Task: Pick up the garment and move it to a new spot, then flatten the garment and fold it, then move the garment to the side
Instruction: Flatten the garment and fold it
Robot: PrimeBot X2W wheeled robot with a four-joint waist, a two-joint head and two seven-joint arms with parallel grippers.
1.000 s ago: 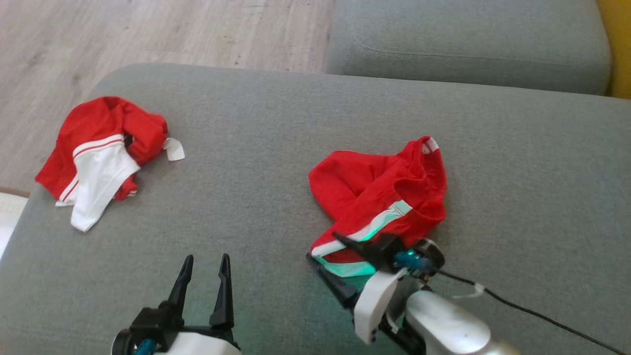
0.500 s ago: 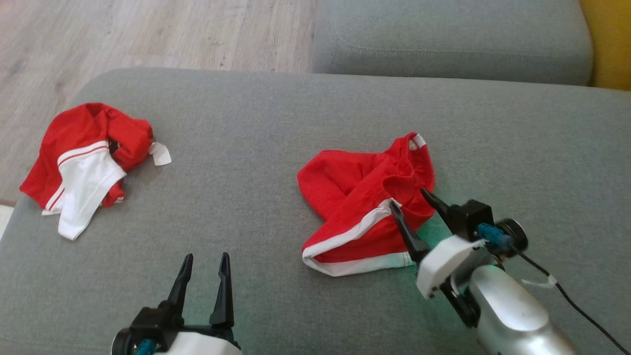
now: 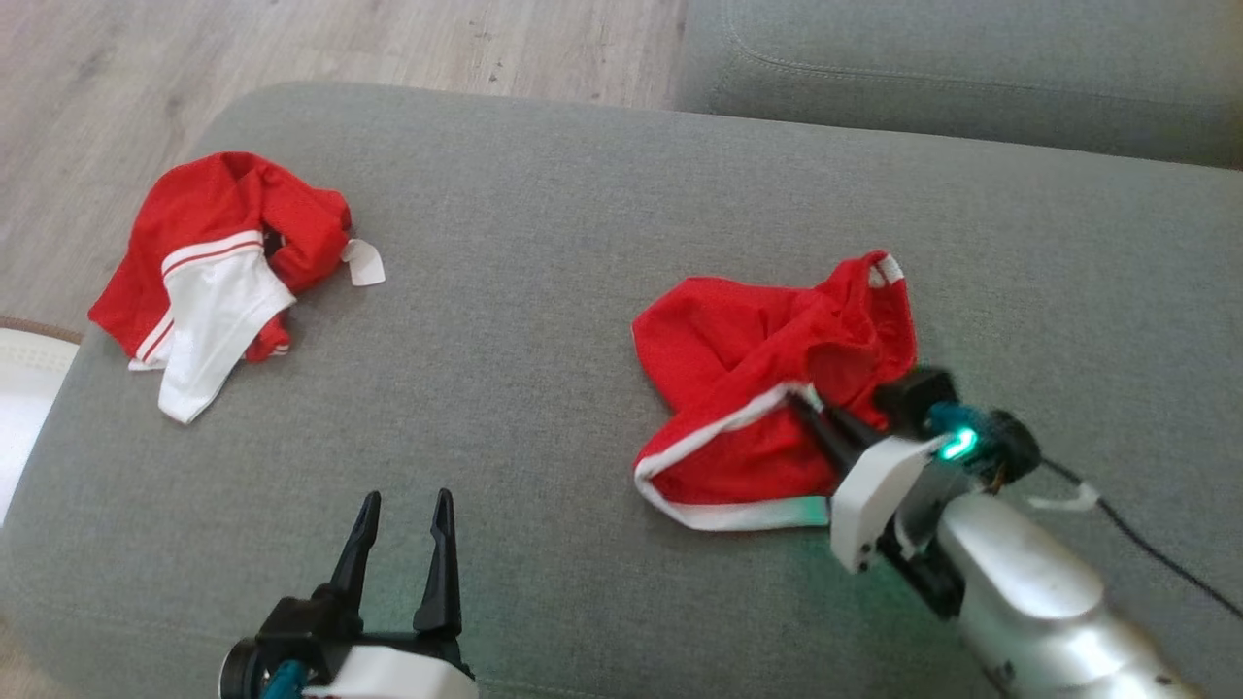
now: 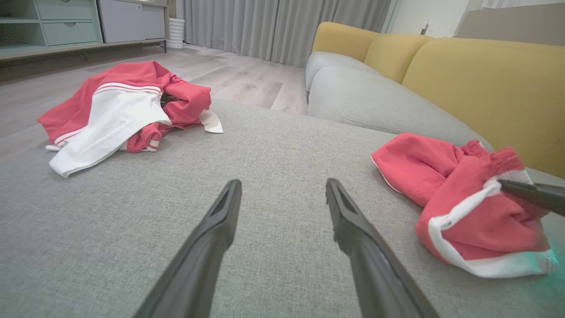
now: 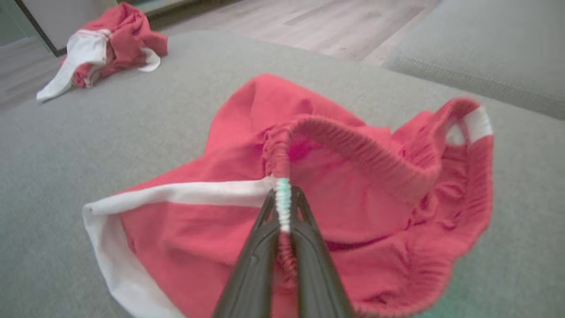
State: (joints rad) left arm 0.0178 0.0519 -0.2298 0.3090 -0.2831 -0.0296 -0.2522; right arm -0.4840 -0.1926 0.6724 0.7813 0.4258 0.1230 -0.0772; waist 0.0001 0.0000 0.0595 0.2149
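Head view: your right gripper [image 3: 814, 413] is pinching the waistband of the red garment [image 3: 748, 359], its fingers pressed together on the fabric at the garment's right side. The garment is lying crumpled right of centre on the grey sofa cushion [image 3: 544, 291]. Your left gripper [image 3: 406, 503] is hovering at the cushion's near edge, fingers spread and holding nothing, well apart from the garment. A second garment [image 3: 209, 267], red and white, is sitting bunched near the cushion's far left corner, beside the wooden floor [image 3: 291, 49]. Left wrist view: the two spread fingers are pointing over bare cushion. The red garment is lying to their right, with a dark finger of the other gripper touching its white trim and a yellow backrest [image 4: 485, 75] rising behind. Right wrist view: the closed fingers are clamping the elastic waistband where red meets the white stripe. The band is arching upward beyond the fingertips, while the lower cloth is resting on the cushion.
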